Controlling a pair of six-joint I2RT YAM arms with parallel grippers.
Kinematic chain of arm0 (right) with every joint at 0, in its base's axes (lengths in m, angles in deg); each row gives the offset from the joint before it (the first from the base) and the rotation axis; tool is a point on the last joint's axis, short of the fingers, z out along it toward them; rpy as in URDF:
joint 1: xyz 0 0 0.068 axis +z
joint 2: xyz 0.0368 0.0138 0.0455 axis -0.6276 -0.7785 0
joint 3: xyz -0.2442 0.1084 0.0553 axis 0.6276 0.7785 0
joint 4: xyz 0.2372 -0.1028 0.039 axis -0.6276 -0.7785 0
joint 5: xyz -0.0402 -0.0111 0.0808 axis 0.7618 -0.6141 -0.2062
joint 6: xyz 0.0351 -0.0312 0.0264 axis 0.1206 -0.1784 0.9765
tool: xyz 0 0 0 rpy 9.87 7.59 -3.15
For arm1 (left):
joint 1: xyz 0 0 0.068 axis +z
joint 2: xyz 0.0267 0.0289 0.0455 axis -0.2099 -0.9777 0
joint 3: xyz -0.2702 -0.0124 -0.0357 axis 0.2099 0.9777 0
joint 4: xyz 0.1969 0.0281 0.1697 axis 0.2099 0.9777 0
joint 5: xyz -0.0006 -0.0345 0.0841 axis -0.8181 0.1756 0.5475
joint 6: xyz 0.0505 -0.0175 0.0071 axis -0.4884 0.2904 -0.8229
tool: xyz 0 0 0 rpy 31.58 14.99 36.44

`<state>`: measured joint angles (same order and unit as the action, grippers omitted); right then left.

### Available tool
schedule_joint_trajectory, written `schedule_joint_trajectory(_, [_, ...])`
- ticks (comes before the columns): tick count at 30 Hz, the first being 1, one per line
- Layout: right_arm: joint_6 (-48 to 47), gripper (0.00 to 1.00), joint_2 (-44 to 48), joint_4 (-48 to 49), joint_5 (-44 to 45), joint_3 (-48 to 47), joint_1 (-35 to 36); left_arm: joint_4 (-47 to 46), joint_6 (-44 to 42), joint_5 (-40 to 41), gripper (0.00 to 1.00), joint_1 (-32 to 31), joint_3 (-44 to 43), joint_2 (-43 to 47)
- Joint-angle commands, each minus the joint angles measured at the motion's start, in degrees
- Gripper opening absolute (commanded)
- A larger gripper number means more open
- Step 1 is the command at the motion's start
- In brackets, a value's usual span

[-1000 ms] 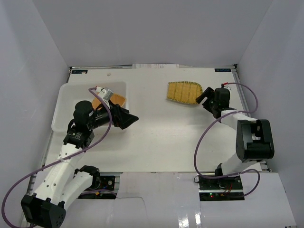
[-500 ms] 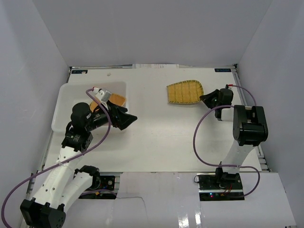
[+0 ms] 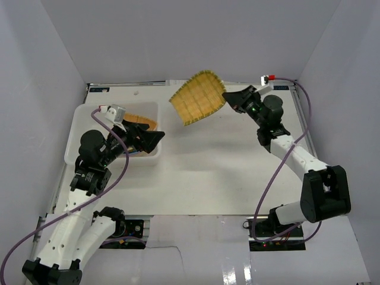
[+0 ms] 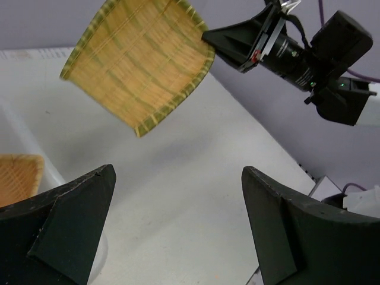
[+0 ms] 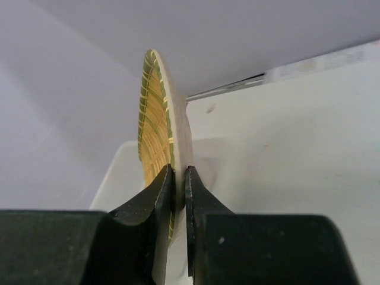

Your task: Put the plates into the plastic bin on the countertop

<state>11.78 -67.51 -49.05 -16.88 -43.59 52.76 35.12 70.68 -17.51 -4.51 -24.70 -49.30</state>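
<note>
At about 9 o'clock on the white bench [image 3: 208,172] sits the plastic bin [image 3: 82,119], a shallow translucent white tub close to the left wall. An orange woven tray [image 3: 146,123] lies inside it, toward the bin's 2 o'clock corner. The left gripper [image 3: 155,139] hovers over the bin's right-hand edge, pointing toward 3 o'clock. In the left wrist view its two dark fingers are spread wide apart with nothing between them, and a corner of the orange tray shows above the left finger. Toward 12 o'clock a yellow woven tray [image 3: 198,97] with a green-flecked rim hangs in the air, clear of the bench. It is tipped steeply, so that its woven inside faces the left arm, and it lies well apart from the bin. At about 1 o'clock the right gripper [image 3: 230,98] reaches in from the right and is pinched tight on that tray's right-hand rim. The right wrist view shows the tray edge-on, clamped between the two narrow fingers [image 5: 161,190].
</note>
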Motion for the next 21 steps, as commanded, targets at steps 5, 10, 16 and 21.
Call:
schedule_joint_trajectory(5, [1.6, 0.08, -10.5, -0.1, 2.0, -15.8, 15.1, -1.7, 1.5, 8.2, 0.98, -0.2, -8.1, 5.5])
schedule_joint_trajectory(10, [-1.0, 0.08, -22.0, -9.0, 6.7, -32.0, 25.1, -1.0, 0.6, 10.6, 0.98, -0.2, -9.4, 6.6])
schedule_joint_trajectory(16, [-5.0, 0.08, -35.2, -22.2, 12.9, -48.3, 32.4, -0.2, 1.1, 11.9, 0.98, -0.1, -6.6, 7.0])
schedule_joint_trajectory(21, [-6.5, 0.08, -45.0, -29.2, 17.3, -57.8, 35.3, 0.9, 1.0, 13.2, 0.98, -0.1, -6.7, 6.1])
